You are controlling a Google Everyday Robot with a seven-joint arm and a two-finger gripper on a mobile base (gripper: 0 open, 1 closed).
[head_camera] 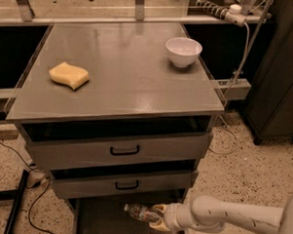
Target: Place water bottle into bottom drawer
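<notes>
The water bottle is a small clear ridged bottle lying on its side, cap to the left, held just above the floor of the bottom drawer. That drawer is pulled out as a flat grey tray at the bottom of the view, below the two closed drawer fronts. My gripper comes in from the right on a white arm and is shut on the bottle's base end, its pale fingers above and below it.
The grey cabinet top carries a yellow sponge at left and a white bowl at back right. Two drawer fronts with black handles sit above the open drawer. Cables lie on the speckled floor at left.
</notes>
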